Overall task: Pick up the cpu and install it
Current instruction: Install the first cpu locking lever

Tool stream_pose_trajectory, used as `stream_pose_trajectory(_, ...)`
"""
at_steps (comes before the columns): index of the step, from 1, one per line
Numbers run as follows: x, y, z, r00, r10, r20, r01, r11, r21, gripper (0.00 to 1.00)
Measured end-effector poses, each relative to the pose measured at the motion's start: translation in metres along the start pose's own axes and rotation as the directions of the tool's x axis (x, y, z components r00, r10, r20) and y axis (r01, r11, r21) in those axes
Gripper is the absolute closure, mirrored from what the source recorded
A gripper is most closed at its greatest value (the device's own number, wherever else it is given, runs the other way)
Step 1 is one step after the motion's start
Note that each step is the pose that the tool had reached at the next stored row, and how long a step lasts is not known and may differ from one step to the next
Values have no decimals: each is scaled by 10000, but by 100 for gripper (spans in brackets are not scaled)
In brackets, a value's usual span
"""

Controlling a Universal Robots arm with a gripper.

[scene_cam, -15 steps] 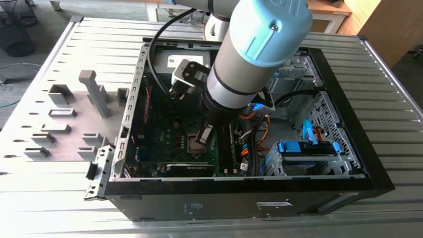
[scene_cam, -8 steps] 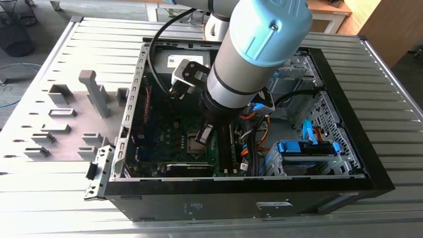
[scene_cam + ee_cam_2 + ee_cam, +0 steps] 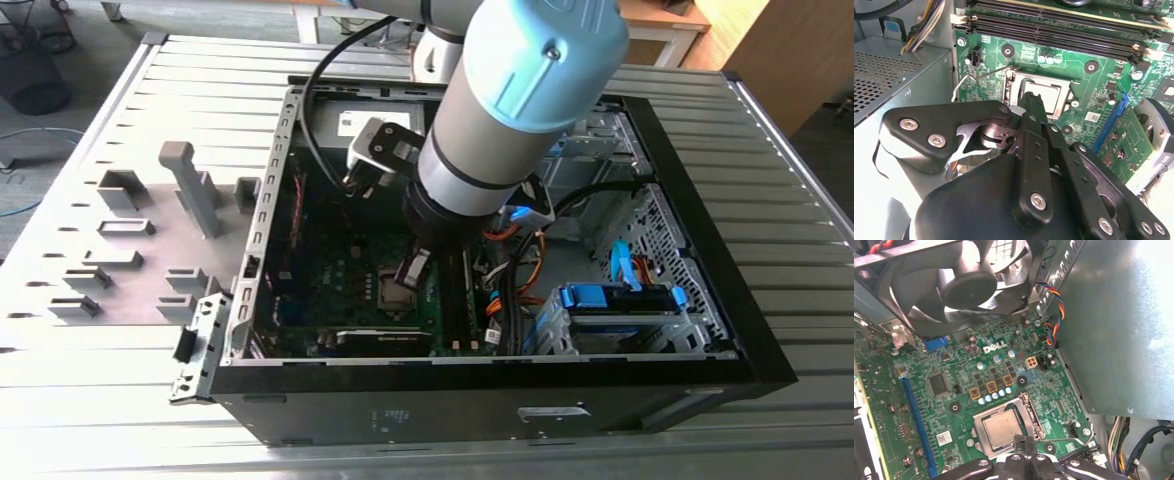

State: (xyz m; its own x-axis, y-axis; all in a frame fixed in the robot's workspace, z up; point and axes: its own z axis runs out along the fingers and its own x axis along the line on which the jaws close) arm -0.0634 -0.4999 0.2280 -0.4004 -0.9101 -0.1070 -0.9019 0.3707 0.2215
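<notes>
Down inside the open computer case (image 3: 747, 350), the cpu (image 3: 1002, 429) lay flat in its socket (image 3: 1026, 405) on the green board (image 3: 954, 375). It looked as if it had been put there so it could be fitted, and the thin wire lever (image 3: 985, 75) beside the socket stood up, so the chip was likely not locked down yet. The jaws were pressed close together, with their tip (image 3: 1032, 102) right at the edge of the chip. I could not tell if the tip touched the chip or only hung just above it. They pinched nothing that showed.

The first wrist view looked down on the chip's shiny grey top, with a big black fan (image 3: 961, 285) and a bundle of coloured wires (image 3: 1054, 315) past it. The second wrist view showed the same chip from the other side, with the long memory slots (image 3: 1064, 30) beyond it and the grey power box (image 3: 894, 85) close by. The exterior view showed what neither wrist view did: the whole arm (image 3: 514, 110) reaching down into the case, the ribbed metal surface (image 3: 214, 70) under it, and grey holder blocks (image 3: 134, 230) on the exterior view's left.
</notes>
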Motion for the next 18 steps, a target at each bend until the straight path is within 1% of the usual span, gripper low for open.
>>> stream_pose_trajectory(4, -47, 7, 20, 10000, 0, 0, 0, 10000, 0, 89)
stream_pose_trajectory(8, -111, 18, 48, 10000, 0, 1, 0, 10000, 0, 89)
stream_pose_trajectory(15, -258, 40, 118, 10000, 0, 1, 0, 10000, 0, 89)
stream_pose_trajectory(18, -309, 49, 145, 10000, 0, 1, 0, 10000, 0, 89)
